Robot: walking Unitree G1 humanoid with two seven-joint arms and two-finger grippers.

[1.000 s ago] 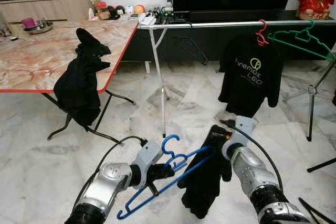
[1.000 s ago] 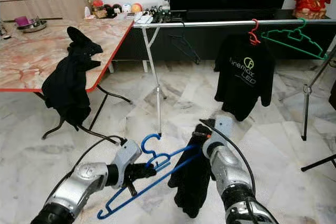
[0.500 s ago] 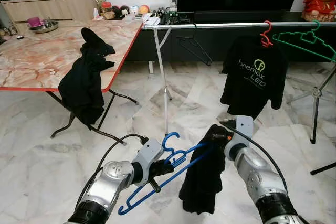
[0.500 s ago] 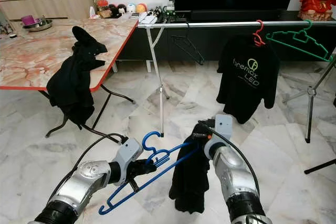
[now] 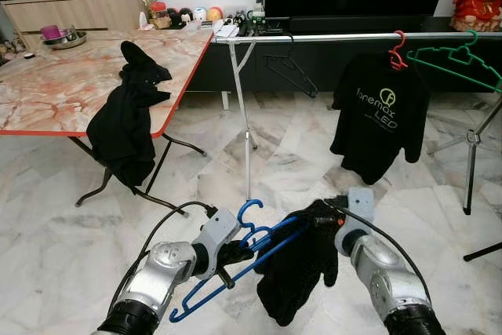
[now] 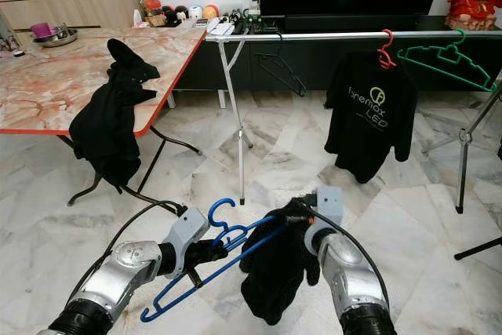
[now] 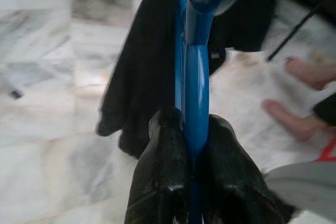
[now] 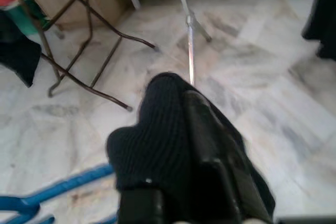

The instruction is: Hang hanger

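Down low, closest to the camera, the left gripper (image 7: 191, 145) is clamped tight on the blue hanger (image 5: 235, 260), its black fingers (image 7: 163, 171) pinching the blue bar from both sides. The hanger slants up from that grip toward the right gripper (image 5: 333, 221), which is closed on a black garment (image 5: 294, 268) bunched over the hanger's far end and drooping toward the marble floor (image 5: 47, 225). Beyond the hanger stands the metal rail (image 5: 329, 37) on its thin leg. On the rail hang a black hanger (image 5: 289, 72), a black T-shirt (image 5: 376, 119) on a red hanger (image 5: 398, 51), then a green hanger (image 5: 455, 60). To the left of the rail is the bench (image 5: 55, 88) with another dark garment (image 5: 121, 127) spilling over its red edge.
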